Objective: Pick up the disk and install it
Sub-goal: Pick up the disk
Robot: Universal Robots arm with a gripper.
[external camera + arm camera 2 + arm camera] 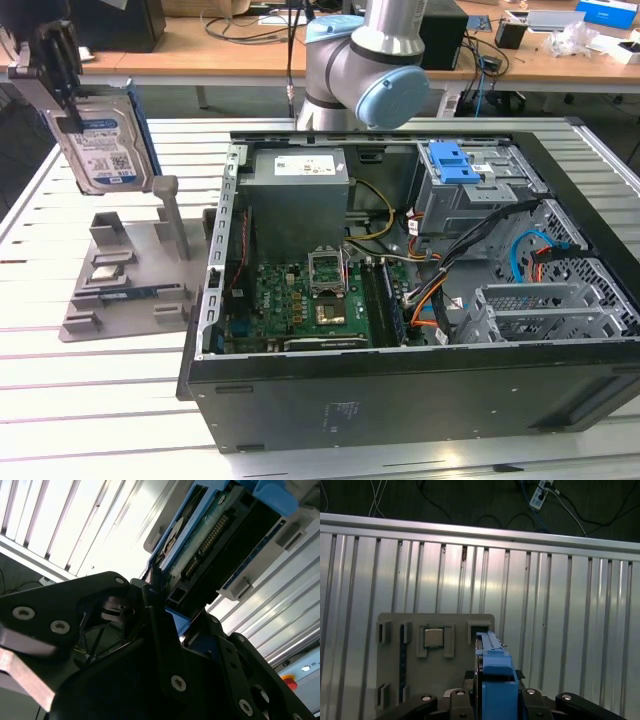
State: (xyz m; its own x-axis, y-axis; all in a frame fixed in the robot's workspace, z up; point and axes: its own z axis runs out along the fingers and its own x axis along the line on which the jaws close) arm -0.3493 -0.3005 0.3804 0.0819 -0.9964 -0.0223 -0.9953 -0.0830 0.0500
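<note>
The disk hangs upright above the table at the exterior view's left, its blue-and-white label facing the camera and a blue frame along its edges. My gripper is shut on its upper end. Below it stands the grey holder, and the disk is clear of it. In the second wrist view the disk shows its green circuit-board side, clamped between the black fingers of the gripper. In the first wrist view the blue frame of the disk sits between the gripper halves, over the holder.
An open computer case lies on the slatted metal table at the exterior view's right, with a grey power supply box, a motherboard, cables and a drive cage with a blue latch. The arm's base stands behind the case. A processor chip rests in the holder.
</note>
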